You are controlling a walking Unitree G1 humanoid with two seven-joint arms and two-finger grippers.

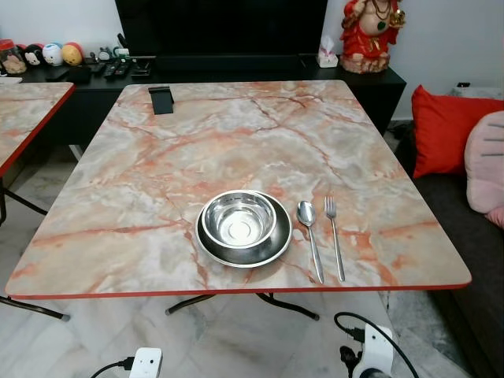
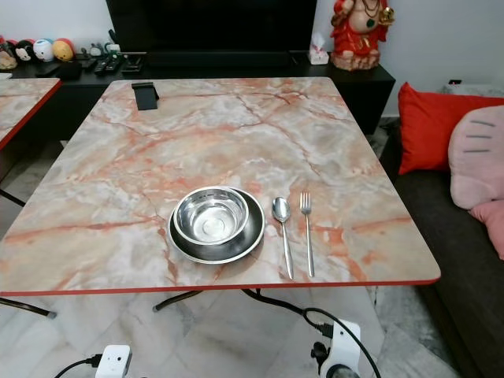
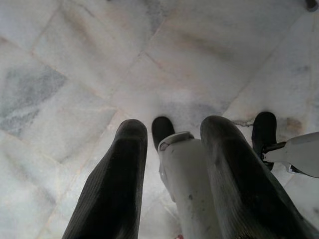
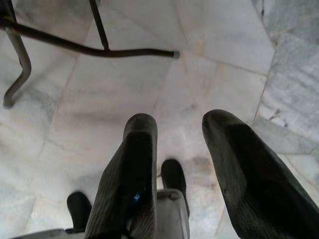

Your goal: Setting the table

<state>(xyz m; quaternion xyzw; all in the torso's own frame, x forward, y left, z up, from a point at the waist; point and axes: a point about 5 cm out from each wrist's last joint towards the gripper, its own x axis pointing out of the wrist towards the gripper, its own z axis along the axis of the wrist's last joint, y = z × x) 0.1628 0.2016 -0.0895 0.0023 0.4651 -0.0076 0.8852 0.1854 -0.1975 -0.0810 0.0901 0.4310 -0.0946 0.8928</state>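
Both claws, left claw (image 3: 172,149) and right claw (image 4: 177,144), are hanging open and empty over the floor. Bowl (image 1: 239,218) is sitting in plate (image 1: 279,245) near the desk (image 1: 157,181) edge, spoon (image 1: 309,224) and fork (image 1: 334,232) beside; a careless bump may be knocking them off.

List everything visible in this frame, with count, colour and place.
Tables: two, orange-veined marble, red edge.
Plate: one, steel, near edge.
Bowl: one, steel, on the plate.
Spoon: one, steel, right of plate.
Fork: one, steel, right of spoon.
Stand: one, black, far side.
Figurine: one, red, on the dark cabinet.
Cushion: one, red, on the sofa.
Left pincer: open, over the floor.
Right pincer: open, over the floor.
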